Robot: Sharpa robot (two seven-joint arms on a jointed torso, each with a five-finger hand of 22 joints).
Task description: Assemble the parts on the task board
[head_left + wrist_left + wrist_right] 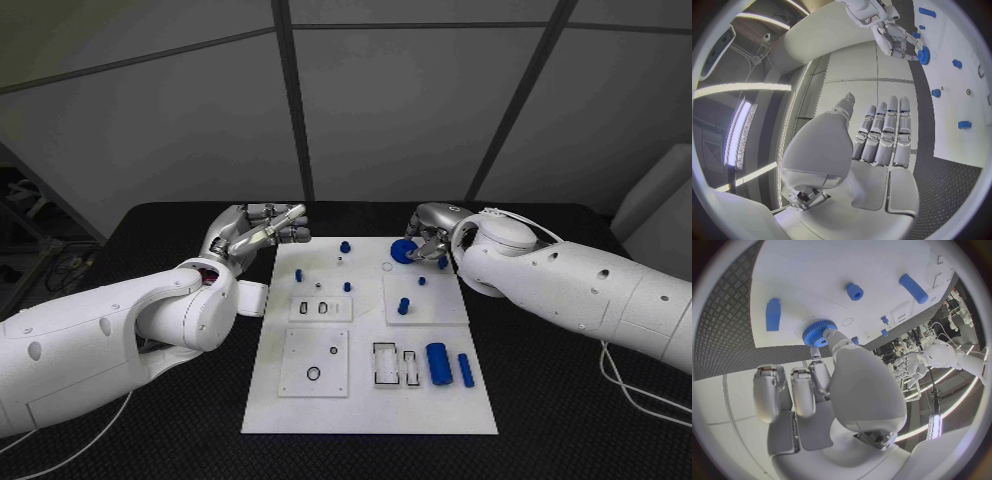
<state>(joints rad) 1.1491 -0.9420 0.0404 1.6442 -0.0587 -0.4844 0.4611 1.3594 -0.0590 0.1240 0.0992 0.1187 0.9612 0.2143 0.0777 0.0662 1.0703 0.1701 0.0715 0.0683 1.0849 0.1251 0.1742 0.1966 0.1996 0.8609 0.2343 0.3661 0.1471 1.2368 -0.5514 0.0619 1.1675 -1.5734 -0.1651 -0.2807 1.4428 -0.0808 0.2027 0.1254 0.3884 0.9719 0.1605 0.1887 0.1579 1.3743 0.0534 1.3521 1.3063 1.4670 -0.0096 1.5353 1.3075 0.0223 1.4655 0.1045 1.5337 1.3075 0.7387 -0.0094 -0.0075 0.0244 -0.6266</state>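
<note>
Nearest me on the task board [369, 410] I see a stretch of bare white plate, and just beyond it a row of things: a raised square plate [315, 362] on my left side carrying a black ring [313, 374], then 2 black-outlined slots [395, 364], then a thick blue cylinder [438, 363] lying flat with a thinner blue rod [466, 365] just beside it. Further in, a smaller plate [322, 309] with slots sits left of centre, and a blue peg [404, 306] stands upright on the raised panel to its right. Beyond those, 3 small blue pegs [299, 274] and [346, 245] stand on the board's far left part. At the far right corner my right hand [428, 240] holds a blue toothed wheel [404, 253] between its fingertips, a little above the board surface; in the right wrist view the wheel [819, 332] sits at the tips of the hand [811, 390] with the thumb against it. My left hand [263, 232] hovers just off the board's far left edge, over the black table [173, 440], and the left wrist view shows that hand [879, 145] flat, fingers straight and side by side, holding nothing.
</note>
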